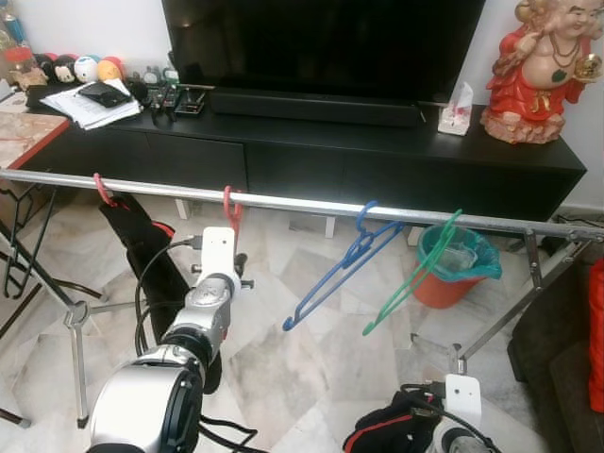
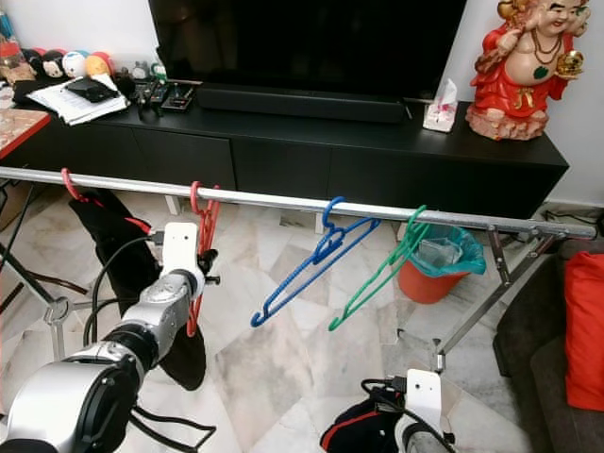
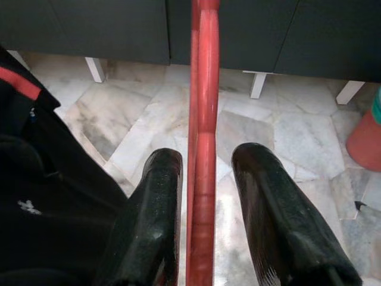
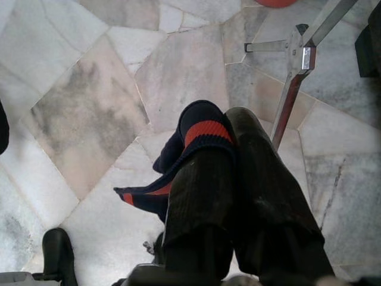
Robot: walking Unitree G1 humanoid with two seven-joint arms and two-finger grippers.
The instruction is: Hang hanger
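Red hanger (image 2: 200, 236), blue hanger (image 2: 307, 269), green hanger (image 2: 377, 274); silver rail (image 2: 453, 219); orange bin (image 2: 429, 278); grey-white marble floor (image 2: 283, 359).

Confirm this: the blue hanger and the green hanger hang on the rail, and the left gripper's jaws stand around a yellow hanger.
Wrong colour. The left gripper has its jaws around a red hanger, as the left wrist view shows. The blue hanger and green hanger do hang on the rail.

Glossy red plastic hanger (image 3: 202, 149); shiny metal rail (image 1: 311, 204); polished marble floor (image 4: 83, 113); ribbed knit cloth (image 4: 199, 143).
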